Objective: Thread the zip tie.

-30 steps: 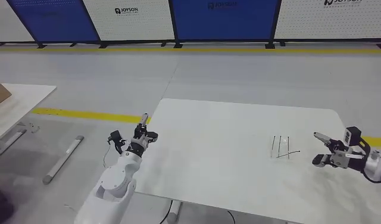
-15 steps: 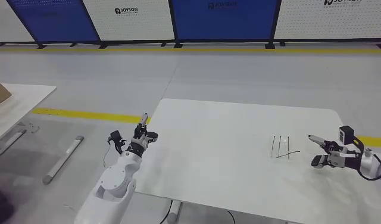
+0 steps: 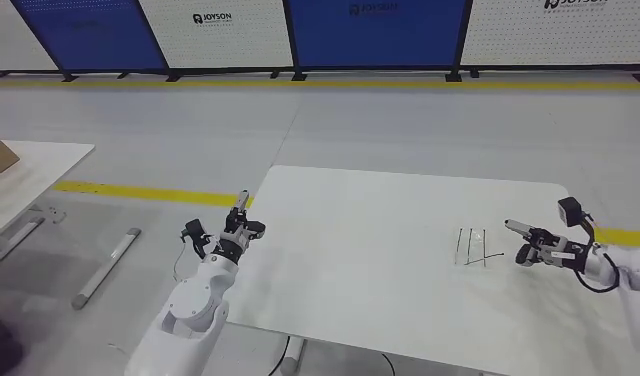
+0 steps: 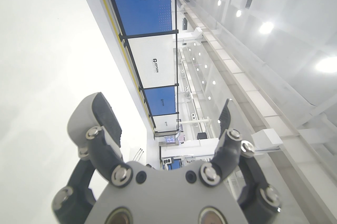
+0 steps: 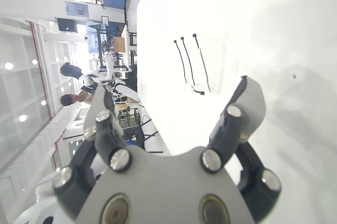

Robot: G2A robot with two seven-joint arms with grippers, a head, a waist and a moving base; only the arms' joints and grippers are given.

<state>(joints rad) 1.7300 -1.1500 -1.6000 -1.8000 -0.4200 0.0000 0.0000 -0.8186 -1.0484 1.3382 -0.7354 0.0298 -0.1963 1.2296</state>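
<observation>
right gripper [image 3: 514,242], spread wide, sits at 3 o'clock of the zip ties [image 3: 475,247]. left gripper [image 3: 248,214], also wide, at the table [image 3: 380,296] edge's 9 o'clock.

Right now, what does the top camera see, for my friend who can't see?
A few thin black zip ties lie on a white table, the right gripper beside them, jaws open. The left gripper is at the opposite edge, jaws open.

White table [image 3: 380,266] is seen from above. Black zip ties [image 3: 471,245] are laid near its right side, three parallel, another across their near ends. Right gripper [image 3: 514,242] is poised just beside them, fingers spread. Left gripper [image 3: 250,214] is stationed at the left edge.
</observation>
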